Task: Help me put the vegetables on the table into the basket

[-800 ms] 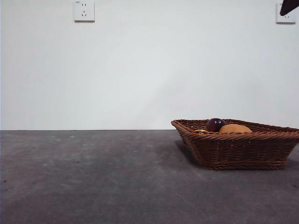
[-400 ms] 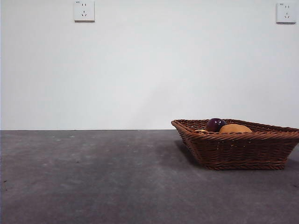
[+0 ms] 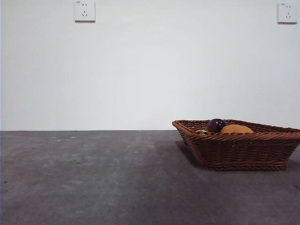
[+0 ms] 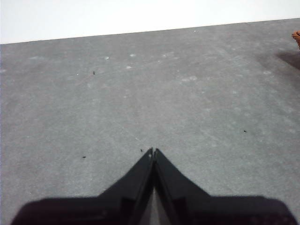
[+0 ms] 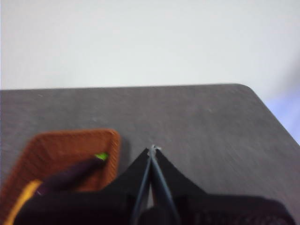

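Left end effector [image 4: 153,151] raised over bare tabletop [image 4: 140,93], tips pressed together, empty. Right end effector [image 5: 153,149] likewise closed, empty, above tabletop just beside basket [image 5: 56,140] rim; rounded tabletop corner beyond. Eggplant [image 5: 75,171], potato [image 3: 236,129] inside basket. No legible writing.
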